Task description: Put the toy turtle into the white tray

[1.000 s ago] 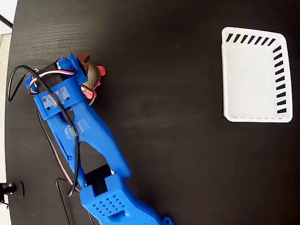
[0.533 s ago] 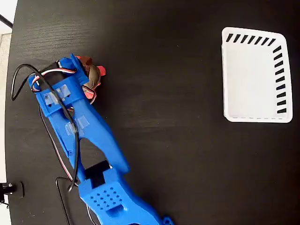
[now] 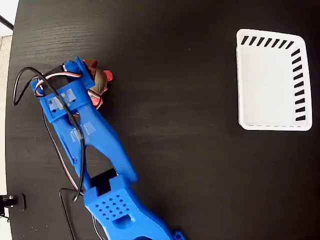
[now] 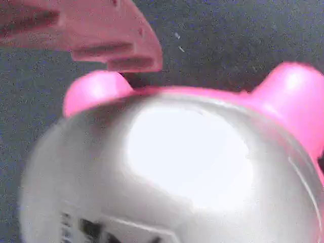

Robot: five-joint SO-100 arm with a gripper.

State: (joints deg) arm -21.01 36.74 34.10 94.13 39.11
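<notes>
Blue arm (image 3: 95, 145) stretched up-left, jaws down over the toy turtle (image 3: 98, 82) (grip impossible to tell).

- The desk (image 3: 190, 150) looks like dark, almost black wood, matt, with fine grain lines that show palest toward 11 o'clock in the fixed view.
- The white tray (image 3: 265, 85) at 2 o'clock looks like smooth plastic with a soft, dull sheen.
- The toy turtle (image 4: 172, 172) has a glossy, smooth shell with a broad white glare spot in the wrist view; its pink limbs look like smooth, slightly shiny plastic.
- The arm (image 3: 95, 145) is bright blue plastic, matt, with a perforated panel near 7 o'clock.
- The cables (image 3: 30, 80) on it have smooth black sheathing.
- The end effector (image 3: 92, 82) finger (image 4: 91, 35) seen in the wrist view is dull reddish plastic with stepped ridges.
</notes>
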